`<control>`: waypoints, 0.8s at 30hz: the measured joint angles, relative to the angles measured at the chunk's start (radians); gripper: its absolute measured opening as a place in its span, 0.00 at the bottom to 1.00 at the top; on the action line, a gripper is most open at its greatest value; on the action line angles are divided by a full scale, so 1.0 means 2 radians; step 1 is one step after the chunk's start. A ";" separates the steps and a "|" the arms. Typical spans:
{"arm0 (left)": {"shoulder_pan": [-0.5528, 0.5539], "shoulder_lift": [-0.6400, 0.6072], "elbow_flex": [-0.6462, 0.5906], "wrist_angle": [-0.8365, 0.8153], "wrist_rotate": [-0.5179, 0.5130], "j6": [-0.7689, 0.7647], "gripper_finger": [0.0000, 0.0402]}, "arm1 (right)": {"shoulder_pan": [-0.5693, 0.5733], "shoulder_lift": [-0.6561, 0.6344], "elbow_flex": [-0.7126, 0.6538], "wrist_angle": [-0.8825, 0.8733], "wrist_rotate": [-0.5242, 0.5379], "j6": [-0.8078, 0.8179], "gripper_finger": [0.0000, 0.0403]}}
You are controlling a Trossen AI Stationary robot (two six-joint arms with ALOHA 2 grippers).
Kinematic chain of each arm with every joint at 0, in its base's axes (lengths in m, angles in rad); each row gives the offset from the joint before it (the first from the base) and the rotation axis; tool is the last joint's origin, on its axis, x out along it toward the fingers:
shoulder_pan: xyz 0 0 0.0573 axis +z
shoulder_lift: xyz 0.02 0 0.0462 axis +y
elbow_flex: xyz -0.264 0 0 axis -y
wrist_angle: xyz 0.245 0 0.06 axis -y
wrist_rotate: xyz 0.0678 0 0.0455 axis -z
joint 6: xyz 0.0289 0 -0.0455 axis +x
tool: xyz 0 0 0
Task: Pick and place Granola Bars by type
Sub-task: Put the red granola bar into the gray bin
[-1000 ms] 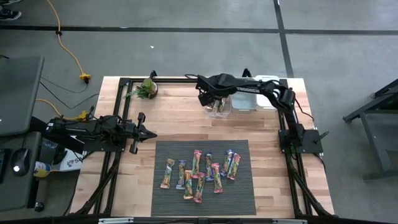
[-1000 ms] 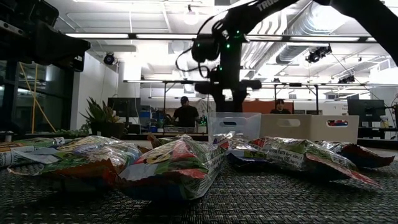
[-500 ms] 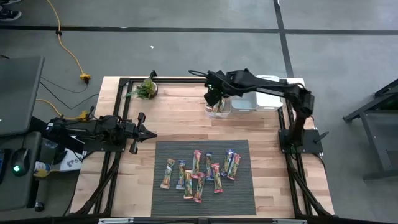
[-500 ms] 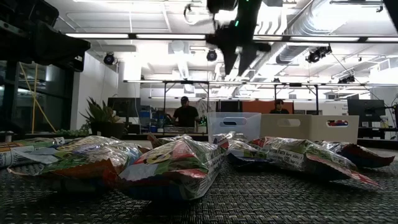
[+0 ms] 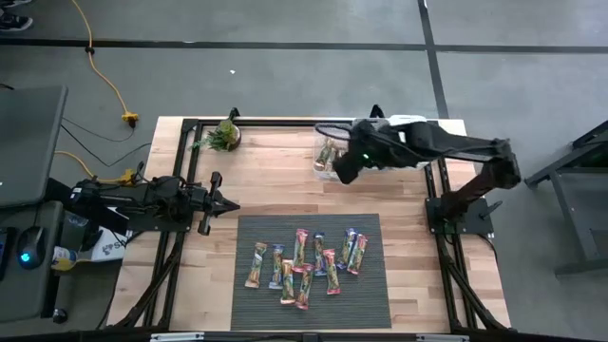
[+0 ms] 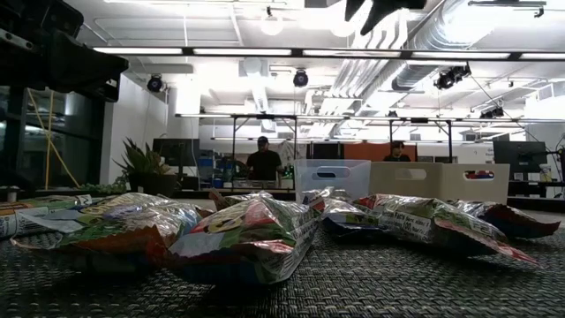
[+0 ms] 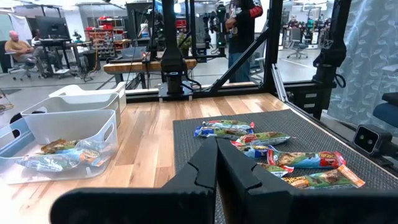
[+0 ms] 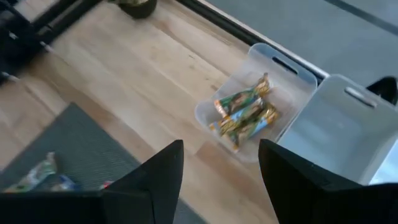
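Note:
Several granola bars (image 5: pixel 306 261) lie loose on a grey mat (image 5: pixel 370 294) at the table's near middle; the low view shows them close up (image 6: pixel 247 231). A few more bars (image 8: pixel 244 113) lie in a clear bin (image 5: pixel 328 155) at the far side. My right gripper (image 8: pixel 221 168) hangs open and empty high above the table, just near of that bin (image 5: pixel 344 171). My left gripper (image 7: pixel 216 155) is shut and level at the table's left (image 5: pixel 228 204), pointing toward the mat, with nothing between its fingers.
Two white bins (image 5: pixel 391 152) (image 5: pixel 415 142) stand beside the clear bin at the far right. A small potted plant (image 5: pixel 225 135) sits at the far left corner. Bare wood lies between the mat and the bins. People stand in the room behind the table.
My right gripper has risen from just over the clear bin to high above the table, leaving the low view's top, and has drawn back toward the table's near right. It has stayed open and carries nothing. The bars have not moved.

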State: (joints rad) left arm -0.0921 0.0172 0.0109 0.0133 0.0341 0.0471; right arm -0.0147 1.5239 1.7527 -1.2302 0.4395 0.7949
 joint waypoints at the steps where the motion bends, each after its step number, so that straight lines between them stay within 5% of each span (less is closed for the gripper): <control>1: 0.000 0.000 0.000 0.000 0.000 0.000 0.00 | 0.011 -0.003 0.000 -0.006 0.006 0.017 0.48; 14: 0.000 0.000 0.000 0.000 0.000 0.000 0.00 | 0.142 0.016 0.000 -0.106 0.029 0.286 0.48; 24: 0.000 0.000 0.000 0.000 0.000 0.000 0.00 | 0.214 0.082 0.000 -0.117 -0.017 0.418 0.48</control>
State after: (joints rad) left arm -0.0921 0.0172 0.0109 0.0134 0.0340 0.0471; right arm 0.4137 1.6876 1.7527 -1.4641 0.4047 1.6317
